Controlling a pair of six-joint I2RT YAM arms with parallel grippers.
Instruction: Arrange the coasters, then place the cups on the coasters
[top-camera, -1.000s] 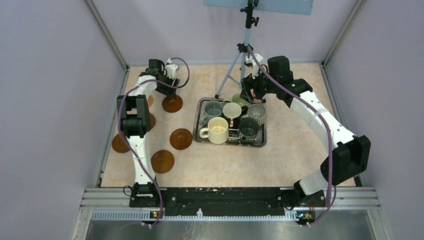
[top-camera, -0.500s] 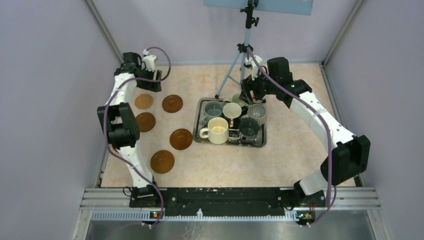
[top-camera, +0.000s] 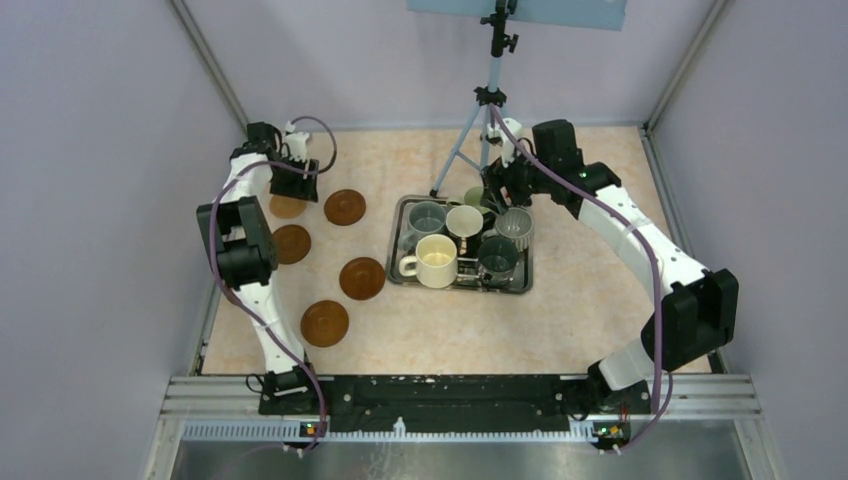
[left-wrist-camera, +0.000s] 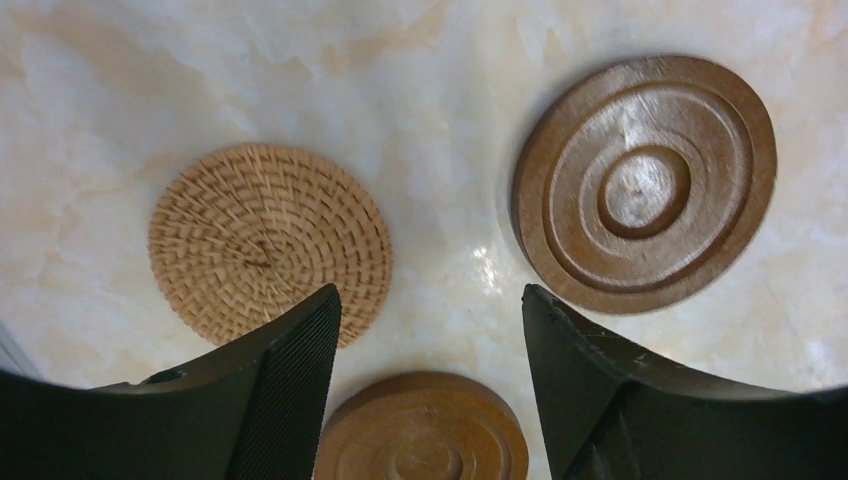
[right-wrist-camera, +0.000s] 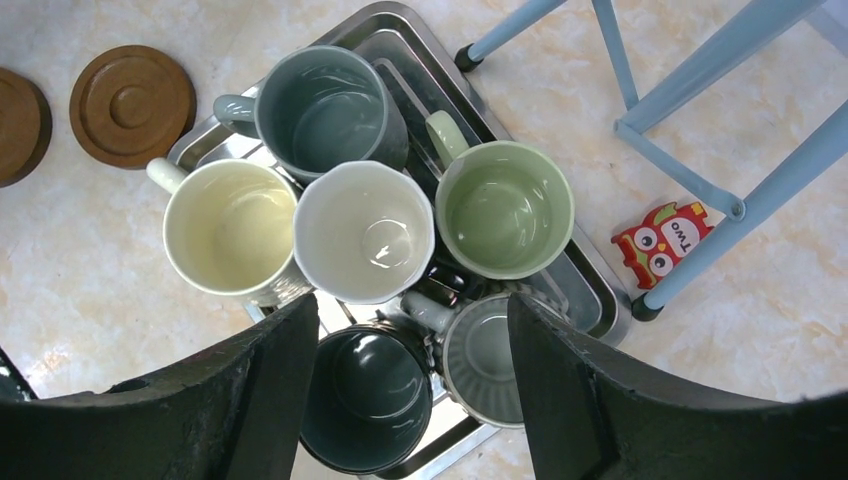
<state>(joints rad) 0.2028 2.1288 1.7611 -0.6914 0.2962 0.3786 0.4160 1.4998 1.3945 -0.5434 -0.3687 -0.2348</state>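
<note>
Left arm (top-camera: 245, 230) outstretched, tool (left-wrist-camera: 430, 302) above coasters (left-wrist-camera: 645, 185)

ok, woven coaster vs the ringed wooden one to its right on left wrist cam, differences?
The woven coaster is pale straw with a spiral weave; the wooden coaster is dark brown with carved concentric rings. The woven coaster looks slightly smaller than the wooden coaster. The left gripper hides the woven coaster's near edge; the wooden coaster shows whole. Both are round, lie flat, apart.

White links (top-camera: 686, 266), black joints (top-camera: 245, 256), purple cables (top-camera: 658, 300); left pincer (left-wrist-camera: 428, 300), right pincer (right-wrist-camera: 412, 305) black.
</note>
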